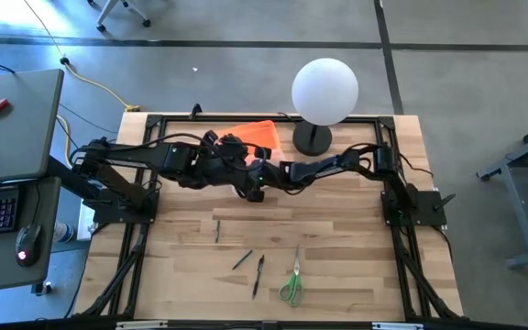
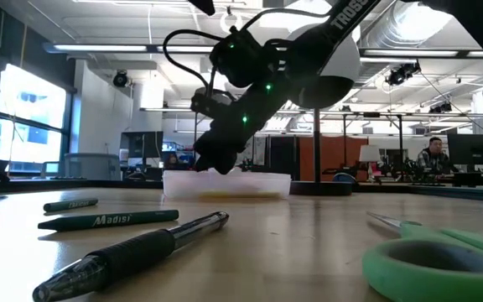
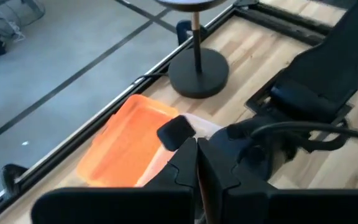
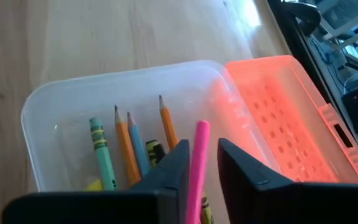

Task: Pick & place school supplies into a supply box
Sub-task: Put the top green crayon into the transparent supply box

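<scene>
My right gripper (image 4: 199, 163) hangs over the open supply box (image 4: 55, 102) at the far middle, jaws slightly parted around a pink marker (image 4: 197, 168); whether it is released I can't tell. Pencils (image 4: 129, 149) lie inside already. Scissors (image 1: 291, 282), a pen, a pencil and a crayon (image 1: 257, 275) wait near. My left gripper (image 3: 197, 171) is high above the box, pressed together.

1. My table (image 1: 337, 238) is pale wood with visible grain, a smooth matt finish.
2. The box (image 4: 61, 106) looks like frosted, translucent plastic.
3. Its orange lid (image 4: 284, 118) is plastic with a dimpled grid texture.
4. The scissors (image 1: 291, 286) have green plastic handles.
5. The lamp globe (image 1: 324, 90) is matt white.
</scene>
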{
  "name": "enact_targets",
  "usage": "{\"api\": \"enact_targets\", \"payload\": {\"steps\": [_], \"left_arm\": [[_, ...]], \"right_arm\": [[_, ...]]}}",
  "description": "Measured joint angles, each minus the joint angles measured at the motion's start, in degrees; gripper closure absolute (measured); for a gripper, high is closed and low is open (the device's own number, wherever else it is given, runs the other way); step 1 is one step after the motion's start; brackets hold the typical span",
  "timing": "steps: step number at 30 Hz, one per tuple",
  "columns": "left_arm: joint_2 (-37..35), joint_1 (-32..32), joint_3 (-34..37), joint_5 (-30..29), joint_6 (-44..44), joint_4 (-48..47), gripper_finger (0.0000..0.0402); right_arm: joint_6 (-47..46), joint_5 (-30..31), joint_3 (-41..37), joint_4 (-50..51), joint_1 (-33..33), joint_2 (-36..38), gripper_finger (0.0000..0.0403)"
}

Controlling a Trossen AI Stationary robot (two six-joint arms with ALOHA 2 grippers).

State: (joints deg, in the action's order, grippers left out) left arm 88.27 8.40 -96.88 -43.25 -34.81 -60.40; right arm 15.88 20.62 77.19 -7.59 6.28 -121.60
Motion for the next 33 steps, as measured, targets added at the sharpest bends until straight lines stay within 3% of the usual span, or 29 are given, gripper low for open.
{"api": "enact_targets", "payload": {"steps": [5,9,14,18,21,24,28,33], "left_arm": [[0.0,0.1,0.02,0.37,-3.26,-2.76,0.0357],[-0.04,2.99,1.03,1.51,-11.75,-9.24,0.0357],[-0.04,12.06,7.03,1.54,-29.83,-15.61,0.0357],[-0.02,22.12,15.67,1.59,-49.39,-15.35,0.0357],[0.06,29.03,23.36,-0.15,-65.44,-12.71,0.0357],[0.04,34.11,30.78,-2.61,-77.46,-7.83,0.0357],[0.15,36.04,39.36,-1.57,-78.24,4.11,0.0357],[0.17,35.41,47.29,-1.72,-74.85,18.66,0.0357]], "right_arm": [[1.05,0.51,0.0,-0.37,-0.15,0.01,0.0309],[1.1,1.03,-0.07,0.84,-1.16,1.79,0.0299],[1.04,3.09,-0.11,6.67,-3.54,7.24,0.0302],[0.68,2.91,-0.48,12.96,-5.78,12.77,0.031],[0.68,2.63,-2.47,14.97,-7.42,16.66,0.0313],[1.61,-1.4,-5.02,14.07,-8.41,21.72,0.0311],[0.78,-8.1,-9.51,10.88,-9.15,28.53,0.0307],[-3.08,-9.61,-16.81,4.64,-10.1,36.96,0.0308]]}}
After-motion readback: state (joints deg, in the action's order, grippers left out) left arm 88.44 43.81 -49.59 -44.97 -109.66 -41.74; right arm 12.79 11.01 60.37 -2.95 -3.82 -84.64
